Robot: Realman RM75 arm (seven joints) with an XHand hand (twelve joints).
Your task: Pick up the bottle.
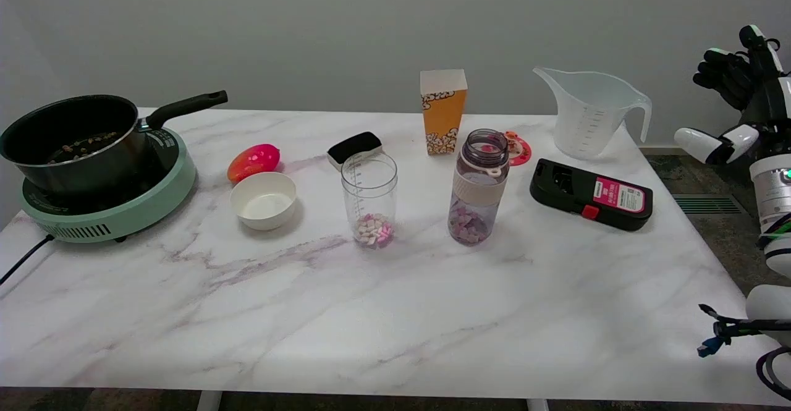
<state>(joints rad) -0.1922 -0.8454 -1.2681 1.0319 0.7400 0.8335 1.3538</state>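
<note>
The right hand (735, 74) is raised off the bench's right edge, well apart from everything on it. Its dark fingers look curled inward with nothing in them, though the view is too oblique to be sure.

The bottle (479, 186) stands upright near the middle of the bench (395, 312), lid off, mouth open. It is clear purple-tinted plastic with a pale band around its upper body and a small heap of pink and white pieces at the bottom. I judge it light, rigid and rather smooth; the band looks like the grippiest spot, and a side wrap there should keep it level so nothing spills.

A black device with a pink label (590, 202) lies just right of the bottle, between it and the hand, so the approach needs to pass over or in front of it. A clear measuring cup (369, 199) holding similar pieces stands to the left, near but apart. Behind are a popcorn box (442, 111) and a small pink disc (518, 148). The front half of the bench gives open room for coming in low.
</note>
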